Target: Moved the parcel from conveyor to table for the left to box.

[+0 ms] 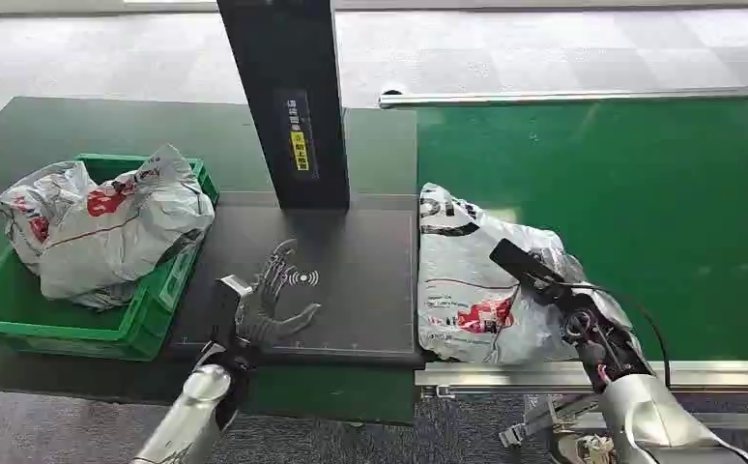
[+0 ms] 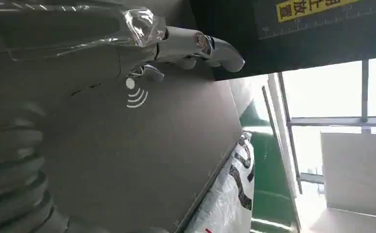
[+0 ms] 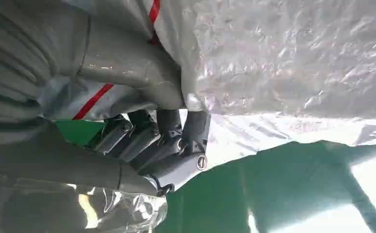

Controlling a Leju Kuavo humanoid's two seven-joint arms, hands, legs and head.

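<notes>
A grey-white plastic parcel (image 1: 476, 280) with red and black print lies at the left end of the green conveyor belt (image 1: 641, 193), against the edge of the dark table (image 1: 370, 290). My right hand (image 1: 583, 324) lies on the parcel's near right side. In the right wrist view its thumb presses on the parcel (image 3: 293, 53) and its fingers (image 3: 176, 141) curl under the plastic, gripping it. My left hand (image 1: 269, 300) hovers over the table's front left with its fingers spread and nothing in it. The left wrist view shows its fingers (image 2: 196, 46) apart above the table (image 2: 142, 160).
A green box (image 1: 22, 319) at the left holds a pile of similar bagged parcels (image 1: 109, 227). A black post (image 1: 288, 97) with a yellow label stands at the table's far edge. A metal rail (image 1: 641, 372) runs along the conveyor's near side.
</notes>
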